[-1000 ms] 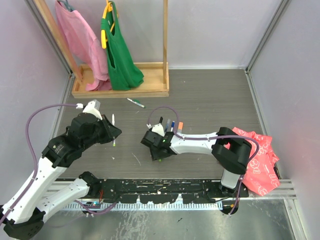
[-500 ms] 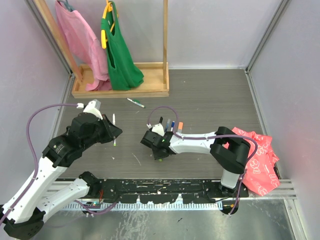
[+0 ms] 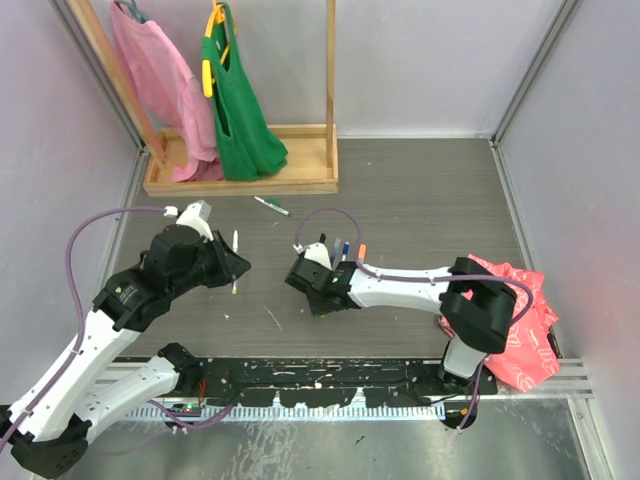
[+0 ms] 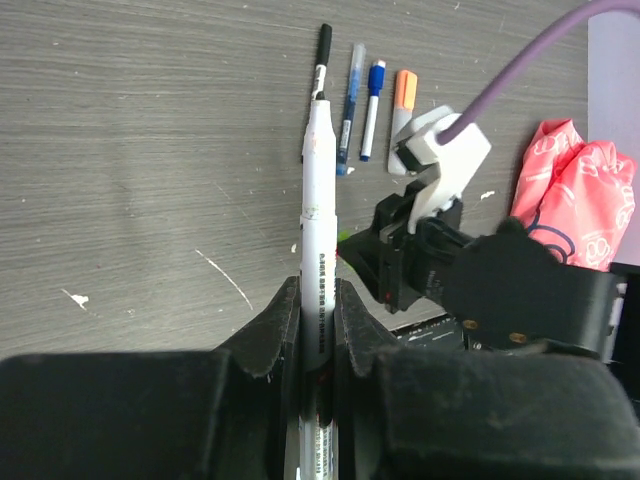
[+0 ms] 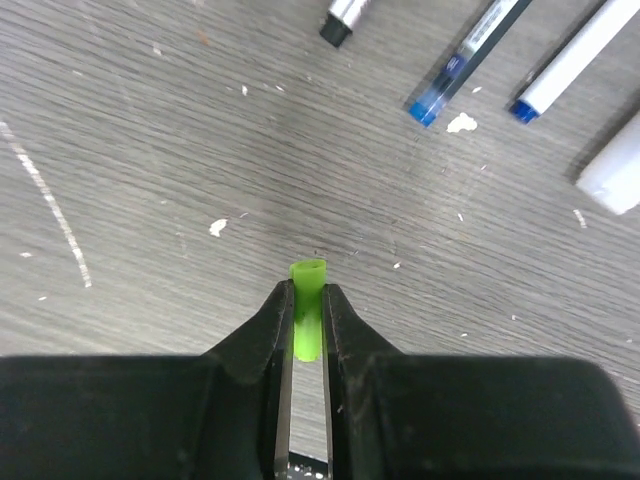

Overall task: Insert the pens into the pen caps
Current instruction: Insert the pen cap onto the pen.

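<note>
L end effector (image 4: 317, 300) clamps white pen (image 4: 316, 190), barrel pointing fwd past fingers. R end effector (image 5: 306, 298) pinched shut on light green cap (image 5: 307, 272), mouth fwd. Cap held well right of pen tip, axes look unaligned.

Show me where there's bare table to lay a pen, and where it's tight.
Widest free patch: far right, between the wooden rack, the right wall and the pink bag. Smaller: between the left arm and right arm. Crowded: the pen row by the right wrist.
</note>
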`<action>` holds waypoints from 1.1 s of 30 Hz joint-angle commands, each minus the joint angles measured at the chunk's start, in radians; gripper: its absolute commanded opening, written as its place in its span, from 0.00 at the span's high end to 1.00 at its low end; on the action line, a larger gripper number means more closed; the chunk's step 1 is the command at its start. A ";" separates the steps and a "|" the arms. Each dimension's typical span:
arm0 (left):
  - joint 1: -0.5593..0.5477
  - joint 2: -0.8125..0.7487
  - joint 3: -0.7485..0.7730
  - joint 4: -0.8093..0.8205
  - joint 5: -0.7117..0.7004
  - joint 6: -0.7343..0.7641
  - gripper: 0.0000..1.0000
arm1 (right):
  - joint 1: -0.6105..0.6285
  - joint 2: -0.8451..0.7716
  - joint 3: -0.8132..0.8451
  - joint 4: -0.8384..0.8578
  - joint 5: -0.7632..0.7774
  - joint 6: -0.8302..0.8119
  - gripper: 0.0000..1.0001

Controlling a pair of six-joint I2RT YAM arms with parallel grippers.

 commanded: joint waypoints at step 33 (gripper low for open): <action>-0.107 -0.030 -0.031 0.336 0.116 0.296 1.00 | -0.232 -0.746 -0.190 0.546 -0.110 -0.179 1.00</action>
